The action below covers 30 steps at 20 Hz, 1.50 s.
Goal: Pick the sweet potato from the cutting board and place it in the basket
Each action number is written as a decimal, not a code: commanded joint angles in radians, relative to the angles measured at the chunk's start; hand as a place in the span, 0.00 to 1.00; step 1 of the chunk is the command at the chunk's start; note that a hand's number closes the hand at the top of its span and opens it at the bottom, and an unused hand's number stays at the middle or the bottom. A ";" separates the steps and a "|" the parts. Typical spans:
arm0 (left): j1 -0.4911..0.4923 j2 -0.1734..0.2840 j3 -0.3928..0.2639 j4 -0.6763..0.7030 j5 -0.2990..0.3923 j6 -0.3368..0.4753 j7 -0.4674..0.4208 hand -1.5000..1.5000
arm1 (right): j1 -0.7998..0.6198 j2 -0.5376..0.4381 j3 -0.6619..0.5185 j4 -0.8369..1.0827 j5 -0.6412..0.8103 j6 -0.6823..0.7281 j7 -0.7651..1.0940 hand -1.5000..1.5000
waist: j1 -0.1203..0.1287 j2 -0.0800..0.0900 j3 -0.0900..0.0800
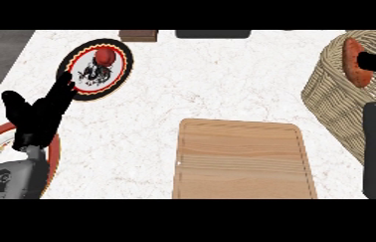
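The orange-brown sweet potato (pixel 353 60) lies inside the woven basket (pixel 330 99) at the right edge, near its rim. A black part of my right hand (pixel 366 61) shows against the sweet potato; the rest is cut off by the view's edge. The wooden cutting board (pixel 242 159) lies bare at the lower middle. My left hand (pixel 35 117) rests open at the far left, fingers up, holding nothing.
A round patterned plate (pixel 79 89) with a red round fruit (pixel 105 55) sits at the upper left. Another red-rimmed plate (pixel 51 171) lies under my left forearm. A brown block (pixel 139 35) and a dark object (pixel 213 34) stand along the far edge.
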 commanded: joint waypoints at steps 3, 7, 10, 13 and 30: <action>-0.002 -0.002 0.028 0.104 -0.021 -0.010 -0.117 0.50 | 0.055 -0.011 -0.003 -0.040 -0.098 -0.043 -0.060 0.00 | -0.004 0.000 -0.001; -0.025 0.000 0.007 -0.009 -0.007 0.000 0.045 0.50 | 0.001 -0.040 -0.042 0.052 -0.136 -0.182 -0.126 0.00 | 0.004 0.001 0.000; 0.024 -0.028 -0.003 -0.026 -0.002 -0.001 0.010 0.50 | 0.025 -0.044 -0.116 -0.077 -0.136 -0.193 -0.051 0.00 | -0.001 -0.002 0.000; -0.014 0.019 0.027 -0.033 0.010 -0.013 0.047 0.50 | 0.051 -0.052 -0.185 -0.151 -0.176 -0.246 -0.058 0.00 | -0.008 -0.004 0.001; 0.058 -0.007 0.034 -0.030 -0.006 -0.002 -0.016 0.50 | 0.820 0.064 -0.573 -0.922 -0.990 0.085 -0.141 0.00 | -0.044 -0.010 0.000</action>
